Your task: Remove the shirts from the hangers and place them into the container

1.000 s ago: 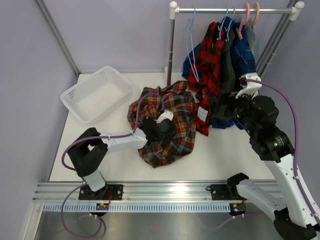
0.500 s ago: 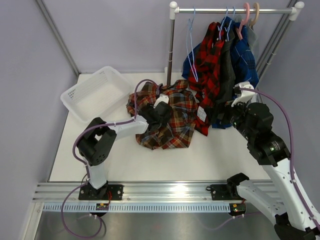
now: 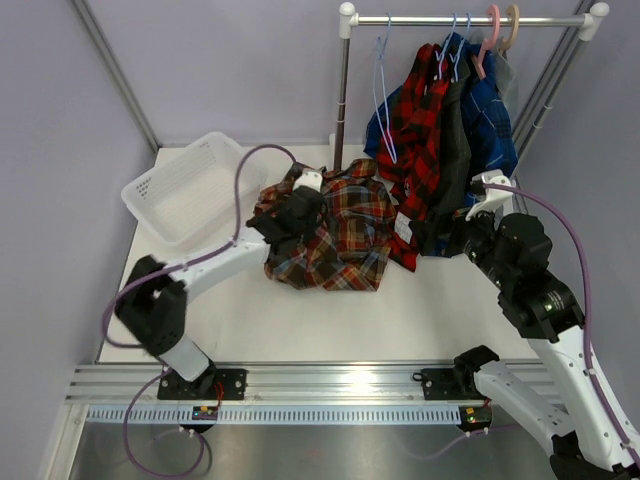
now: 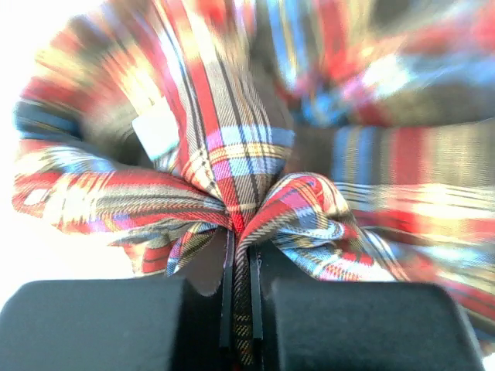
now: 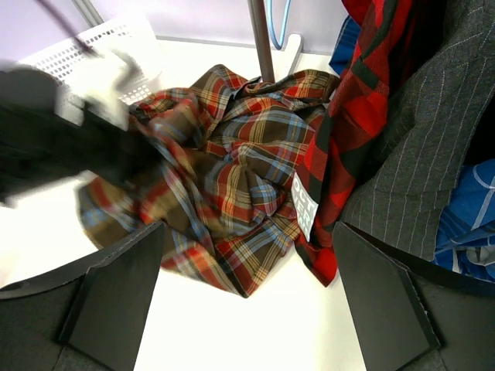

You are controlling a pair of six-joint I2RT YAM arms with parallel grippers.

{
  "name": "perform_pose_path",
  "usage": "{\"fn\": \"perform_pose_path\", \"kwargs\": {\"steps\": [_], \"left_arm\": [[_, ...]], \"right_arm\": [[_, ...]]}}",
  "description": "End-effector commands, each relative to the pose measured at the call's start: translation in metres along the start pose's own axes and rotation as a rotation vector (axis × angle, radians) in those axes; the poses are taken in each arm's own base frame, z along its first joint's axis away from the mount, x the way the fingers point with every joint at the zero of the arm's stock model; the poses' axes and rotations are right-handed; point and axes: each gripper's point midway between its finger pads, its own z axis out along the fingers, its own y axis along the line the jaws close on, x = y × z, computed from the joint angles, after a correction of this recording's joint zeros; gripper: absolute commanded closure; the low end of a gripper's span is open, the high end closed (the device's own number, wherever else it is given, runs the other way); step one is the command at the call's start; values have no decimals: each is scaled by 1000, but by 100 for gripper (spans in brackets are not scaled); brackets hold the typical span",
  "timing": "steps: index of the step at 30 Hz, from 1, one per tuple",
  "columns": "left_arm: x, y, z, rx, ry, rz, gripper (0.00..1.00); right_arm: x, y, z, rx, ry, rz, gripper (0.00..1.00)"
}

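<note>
Container, a white slotted plastic basket [image 3: 140,192], up-left of the left end effector [image 4: 238,259]: no shirt in it. That end effector grasps a fold of the brown-orange-green plaid shirt [image 3: 345,235], hanger-free, heaped on the desk [image 3: 300,320]. To do: three shirts [image 3: 430,140] hang beside the released right end effector [image 5: 247,301].

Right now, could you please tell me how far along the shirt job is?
Done: the brown plaid shirt is down from the rail, crumpled on the table. In hand: the left end effector is shut on a fold of it. Left: the basket holds no shirt yet, and the red-and-black shirt, grey shirt and blue shirt hang on the rail, near the open right end effector.
</note>
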Motion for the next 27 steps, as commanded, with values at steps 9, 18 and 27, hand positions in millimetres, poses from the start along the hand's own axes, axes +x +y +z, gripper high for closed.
{"fn": "perform_pose_path", "kwargs": {"steps": [9,18,27], "left_arm": [[-279,139,-265,-275,-755,-110,100],[-351,264,-314,-618,-894,-148,100],[-326,306,-227,-597,-787,-200,100]], "right_arm": [[-7,10,2,-56,-38,1,0],[-3,12,6,-72,-27,1,1],[7,16,17,-99,6,10,0]]}}
